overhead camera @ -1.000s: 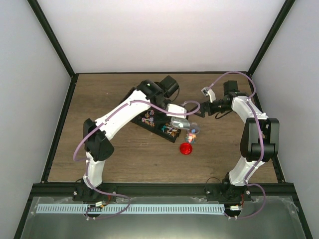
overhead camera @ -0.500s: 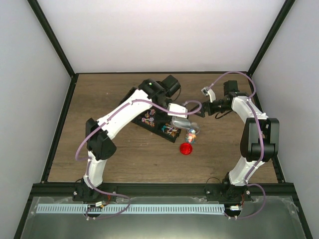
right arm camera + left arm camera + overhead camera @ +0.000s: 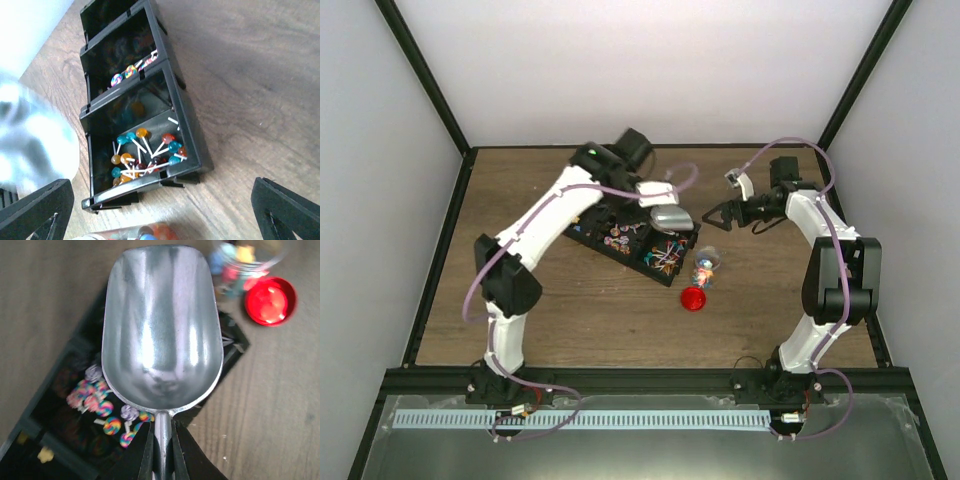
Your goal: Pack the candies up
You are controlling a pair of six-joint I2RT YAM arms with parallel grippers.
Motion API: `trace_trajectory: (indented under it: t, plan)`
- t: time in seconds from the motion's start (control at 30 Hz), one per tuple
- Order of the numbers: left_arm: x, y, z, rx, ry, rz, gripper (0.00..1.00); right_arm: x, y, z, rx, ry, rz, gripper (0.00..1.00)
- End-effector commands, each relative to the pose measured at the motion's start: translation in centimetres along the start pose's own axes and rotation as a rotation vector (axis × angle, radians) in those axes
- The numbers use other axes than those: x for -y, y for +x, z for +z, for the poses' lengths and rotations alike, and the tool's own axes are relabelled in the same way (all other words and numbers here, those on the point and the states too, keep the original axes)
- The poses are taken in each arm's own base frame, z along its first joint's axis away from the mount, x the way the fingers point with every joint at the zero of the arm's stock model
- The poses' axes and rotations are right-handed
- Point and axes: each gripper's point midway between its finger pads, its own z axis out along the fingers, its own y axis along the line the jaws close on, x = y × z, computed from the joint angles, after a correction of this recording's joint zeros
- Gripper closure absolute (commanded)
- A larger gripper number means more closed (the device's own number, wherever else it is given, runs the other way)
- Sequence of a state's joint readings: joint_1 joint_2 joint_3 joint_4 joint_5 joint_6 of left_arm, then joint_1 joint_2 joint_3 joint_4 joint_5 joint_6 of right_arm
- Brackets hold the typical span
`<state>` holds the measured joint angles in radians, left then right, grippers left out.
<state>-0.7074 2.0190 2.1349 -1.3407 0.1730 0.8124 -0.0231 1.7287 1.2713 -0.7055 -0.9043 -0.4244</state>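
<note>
Scoop (image 3: 162,330) back over tray (image 3: 191,137) edge, candies (image 3: 95,400) below

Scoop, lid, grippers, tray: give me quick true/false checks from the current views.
1. The scoop is empty. True.
2. The red lid is on the jar. False: it lies on the table beside the jar.
3. The right gripper grips the jar. False: it is open and holds nothing.
4. The left gripper holds the scoop by its handle. True.
5. An end compartment of the tray holds lollipops. True.
</note>
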Motion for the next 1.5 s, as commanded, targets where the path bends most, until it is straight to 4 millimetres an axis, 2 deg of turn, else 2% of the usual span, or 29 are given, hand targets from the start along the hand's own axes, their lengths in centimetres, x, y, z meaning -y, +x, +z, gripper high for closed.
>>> trace_trajectory:
  t: [0.0, 0.07, 0.17, 0.23, 0.3, 0.43, 0.47, 0.57, 0.63, 0.73, 0.83, 0.9, 1.1, 1.27, 1.47]
  plan:
    - [-5.3, 1.4, -5.9, 0.209, -0.134, -0.244, 0.96, 0.4, -2.8, -1.1, 0.044, 0.034, -0.044, 0.0]
    - [-7.6, 3.3, -7.6, 0.27, -0.2, -0.343, 0.96, 0.6, -3.5, -1.3, 0.047, 0.045, -0.054, 0.0]
    - [-10.5, 8.0, -9.0, 0.319, -0.288, -0.514, 0.96, 0.8, -4.6, -1.7, 0.055, 0.064, -0.073, 0.0]
    - [-12.3, 11.7, -9.7, 0.324, -0.362, -0.625, 0.96, 1.2, -5.3, -1.9, 0.057, 0.079, -0.083, 0.0]
    - [-13.1, 16.0, -9.5, 0.297, -0.401, -0.748, 0.96, 1.8, -5.4, -2.0, 0.053, 0.11, -0.089, 0.0]
    - [-13.2, 25.0, -8.6, 0.249, -0.435, -0.978, 0.96, 2.7, -5.9, -2.4, 0.05, 0.171, -0.104, 0.0]
    - [-12.7, 27.0, -7.6, 0.233, -0.429, -1.026, 0.96, 3.0, -6.1, -2.6, 0.053, 0.191, -0.106, 0.0]
    - [-11.9, 31.2, -5.9, 0.177, -0.448, -1.104, 0.95, 3.9, -7.0, -3.8, 0.091, 0.274, -0.119, 0.0]
    - [-11.1, 33.2, -4.3, 0.15, -0.44, -1.136, 0.94, 4.8, -7.4, -4.8, 0.108, 0.347, -0.127, 0.0]
    - [-10.6, 35.2, -2.4, 0.132, -0.447, -1.165, 0.94, 5.2, -8.3, -6.5, 0.15, 0.419, -0.169, 0.0]
    - [-10.3, 36.1, -0.9, 0.119, -0.454, -1.177, 0.94, 4.7, -9.9, -8.2, 0.205, 0.463, -0.215, 0.0]
    - [-9.9, 36.6, 0.5, 0.107, -0.441, -1.186, 0.93, 4.0, -10.7, -8.7, 0.234, 0.457, -0.237, 0.0]
    - [-8.9, 37.7, 3.3, 0.078, -0.406, -1.193, 0.9, 3.3, -11.5, -7.8, 0.232, 0.341, -0.162, 0.0]
    - [-8.0, 38.4, 4.8, 0.038, -0.372, -1.179, 0.86, 1.2, -11.2, -7.5, 0.219, 0.246, -0.234, 0.0]
    - [-7.2, 38.6, 5.7, 0.024, -0.345, -1.177, 0.67, -1.1, -9.5, -6.5, 0.17, 0.161, -0.347, 0.0]
